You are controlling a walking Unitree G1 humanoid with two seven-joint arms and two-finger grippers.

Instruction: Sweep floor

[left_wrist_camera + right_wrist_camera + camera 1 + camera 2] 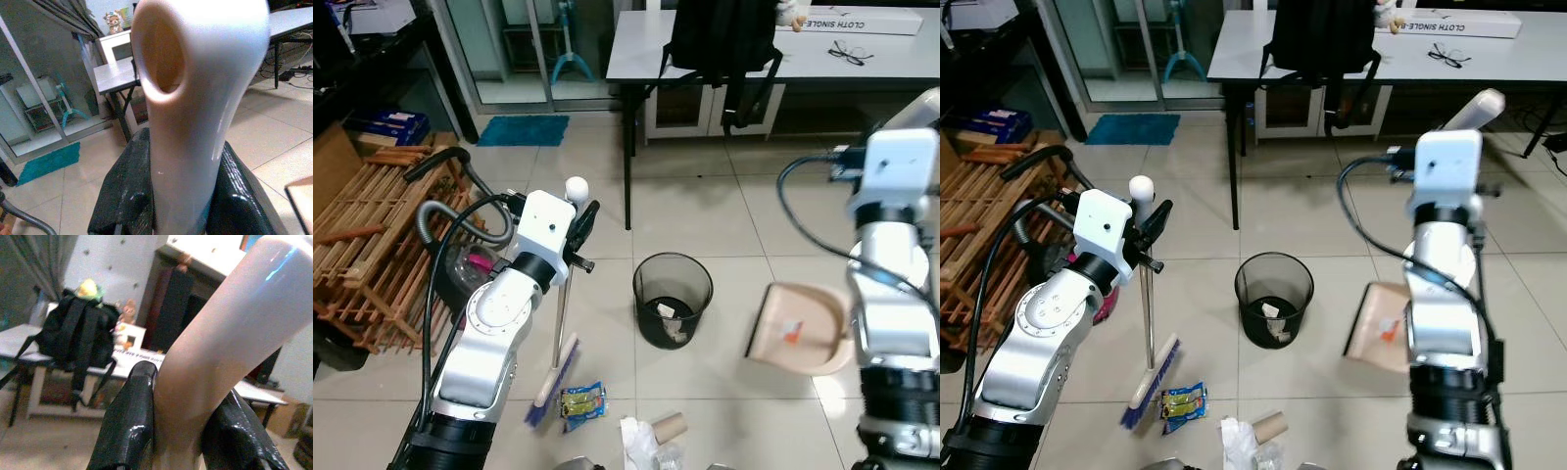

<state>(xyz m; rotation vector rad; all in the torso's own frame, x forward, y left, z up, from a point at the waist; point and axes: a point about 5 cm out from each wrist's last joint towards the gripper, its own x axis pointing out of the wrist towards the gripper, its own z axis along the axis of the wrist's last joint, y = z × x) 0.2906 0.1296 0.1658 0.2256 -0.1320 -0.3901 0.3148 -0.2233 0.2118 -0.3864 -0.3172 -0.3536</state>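
My left gripper [581,227] is shut on the broom's white handle [195,98], just below its round knob [576,186]. The thin metal shaft drops to the brush head [552,385], whose blue bristles rest on the tiled floor. My right gripper [178,416] is shut on the beige dustpan's long handle [230,323], black fingers [132,416] on either side. The dustpan [798,330] hangs low on the right, by the bin. Litter lies near the brush: a yellow-green wrapper [582,401], a cardboard tube [666,427] and crumpled white plastic [639,439].
A black mesh bin [673,296] with some rubbish stands between broom and dustpan. A grey table [636,44] on black legs carries a black backpack [722,34] behind it. A wooden slatted rack [367,245] and a vacuum hose [440,211] crowd the left. A teal mat [521,129] lies farther back.
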